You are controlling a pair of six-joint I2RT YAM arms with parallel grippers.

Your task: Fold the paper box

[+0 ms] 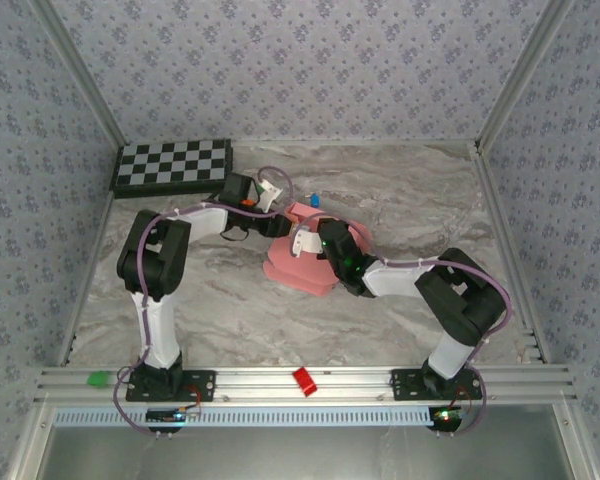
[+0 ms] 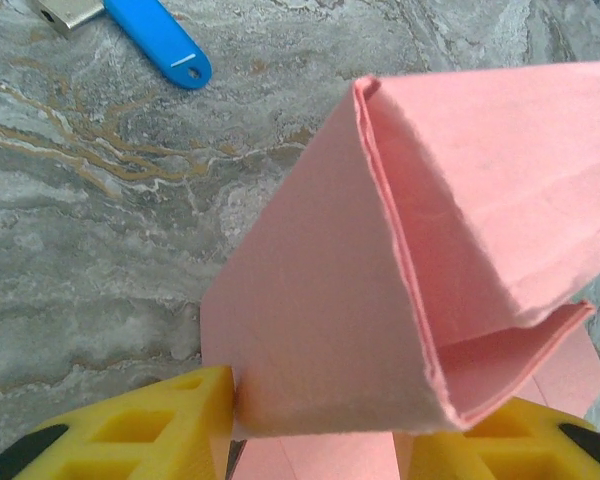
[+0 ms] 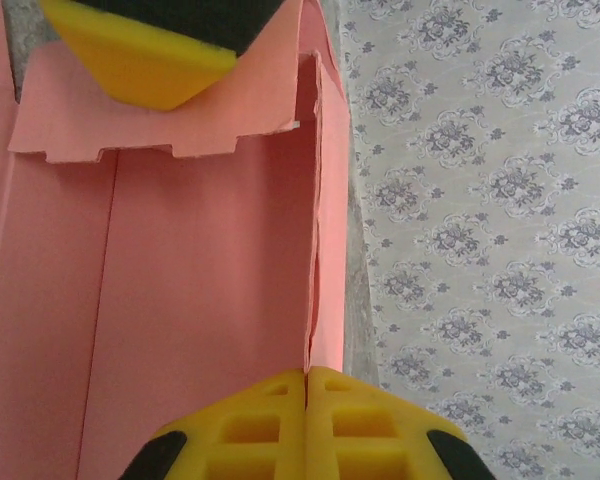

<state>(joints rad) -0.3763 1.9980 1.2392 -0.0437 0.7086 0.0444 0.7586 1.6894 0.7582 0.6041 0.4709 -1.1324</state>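
At the centre of the tabletop (image 1: 210, 310), the box (image 1: 292, 268) is half-formed. The right fingers (image 3: 250, 425) pinch one raised wall, and the left fingers (image 2: 160, 425) stand apart around a folded flap. Closing the remaining flaps looks undone.

Paper box (image 1: 298, 270): salmon-pink thin card, part-folded, mid-tabletop (image 1: 420, 200). Panels lifted off surface, folded over into open wedge. Doubled card edge along sharp crease, loose flap tucked inside mouth. Long straight score lines on inner panel, notched flap edge at far end.
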